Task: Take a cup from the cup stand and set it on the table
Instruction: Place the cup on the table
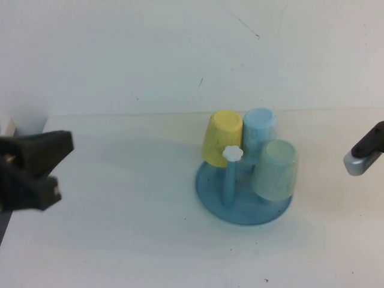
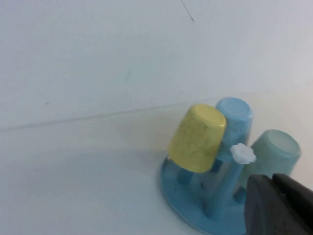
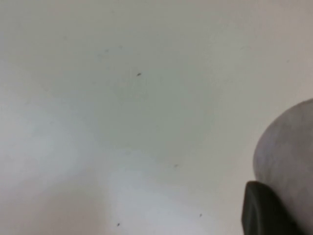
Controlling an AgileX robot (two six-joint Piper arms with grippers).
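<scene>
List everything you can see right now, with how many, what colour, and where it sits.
cup stand: one, blue, centre-right on the table
flower knob: one, white, topping the stand's front peg
yellow cup: one, upside down on a stand peg, left side
light blue cup: one, upside down, at the stand's back
mint green cup: one, upside down, right side
table: one, white
left tool: black, shut, empty, at the table's left edge
right tool: black and grey, far right edge

A bare robot test bench rather than a lived-in room: a plain white table (image 1: pixel 120 228) runs up to a blank white wall (image 1: pixel 150 48) just behind the blue cup stand (image 1: pixel 243 207). Black robot arms flank the stand at the table's edges. Only toy-coloured plastic cups sit on the stand.
</scene>
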